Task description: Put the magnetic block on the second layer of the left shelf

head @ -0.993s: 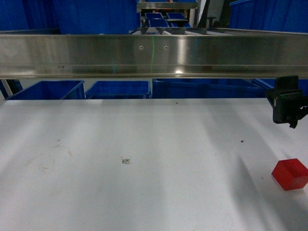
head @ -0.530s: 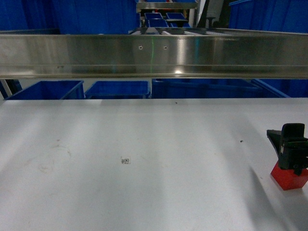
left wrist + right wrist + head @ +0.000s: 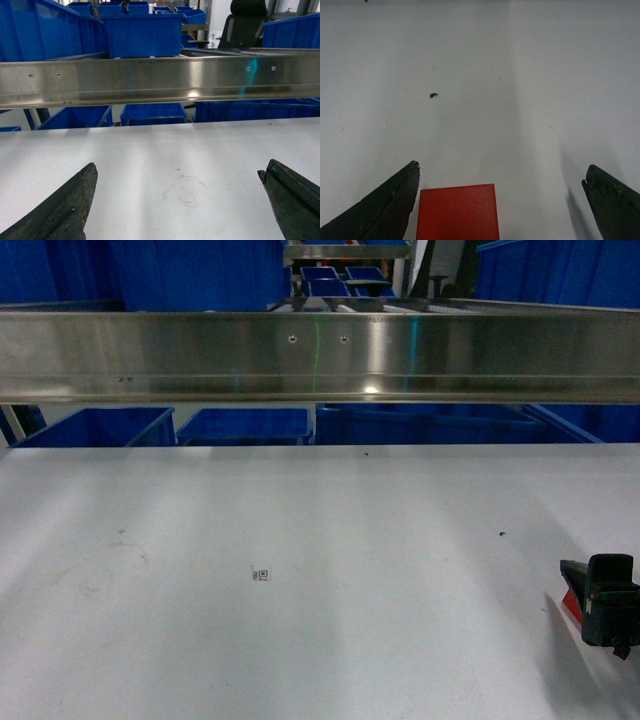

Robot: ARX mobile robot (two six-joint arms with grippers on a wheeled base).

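A white table (image 3: 300, 570) filled most of the head view, its top marked with faint scuffs, a few dark specks and a tiny square sticker (image 3: 262, 575) near the middle. Above its far edge ran a long shiny steel rail (image 3: 320, 355) of the rack, spanning the whole width, with blue crates (image 3: 245, 425) sitting behind and below it and more blue crates higher up at the back. The left wrist view showed the same rail (image 3: 160, 80) from lower down, a big blue crate (image 3: 142, 32) resting on the level above it, and a black office chair (image 3: 247, 22) at the upper right. The left gripper (image 3: 177, 200) hung over bare table with its two dark fingers spread wide apart, holding nothing. The right gripper (image 3: 500, 200) sat low at the right edge of the table, seen in the head view as a black body (image 3: 610, 605) covering nearly all of the block (image 3: 570, 602), of which only a red sliver showed at its left. From the right wrist, the fingers were wide open with the block (image 3: 457, 212) on the table between them, very close to the left finger (image 3: 380, 205) and well apart from the right one; whether block and left finger touched could not be told. A small dark speck (image 3: 433, 95) lay on the table beyond the block.
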